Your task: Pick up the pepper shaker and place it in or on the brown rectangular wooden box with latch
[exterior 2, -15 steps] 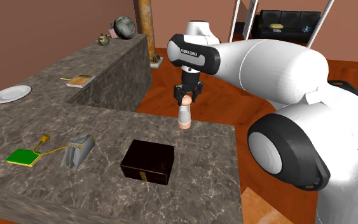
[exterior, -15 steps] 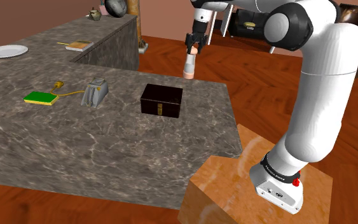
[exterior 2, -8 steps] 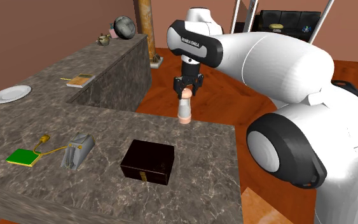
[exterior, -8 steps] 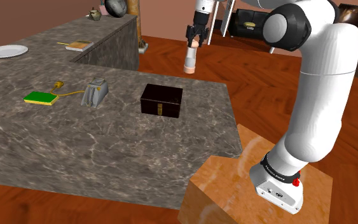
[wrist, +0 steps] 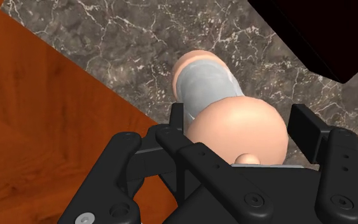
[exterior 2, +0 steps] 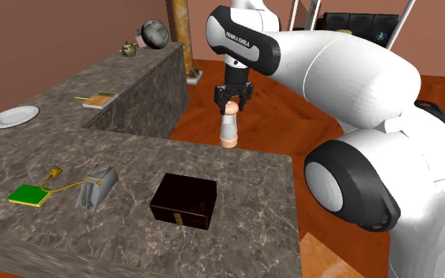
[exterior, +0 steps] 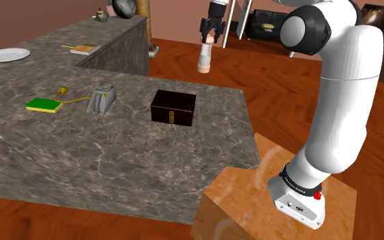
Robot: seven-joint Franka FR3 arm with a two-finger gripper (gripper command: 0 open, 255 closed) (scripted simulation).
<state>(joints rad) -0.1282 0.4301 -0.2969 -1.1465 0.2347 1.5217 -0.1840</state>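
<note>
Pinching a peach-capped grey pepper shaker [exterior: 204, 60] by its top, the all-black two-finger gripper [exterior: 209, 37] hangs top centre. Lower, mid-frame, sits the dark brown rectangular latched box [exterior: 173, 108].

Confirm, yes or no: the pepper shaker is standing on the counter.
No, the claw grips the pepper shaker up in the air, above the counter.

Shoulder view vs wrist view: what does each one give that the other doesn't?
Shoulder: the white plate, the green pad and the arm's stand. Wrist: the knob on the rounded top of the pepper shaker, with the hand clasping it on both sides. Both: shaker held in the hand, marble counter, dark box.
</note>
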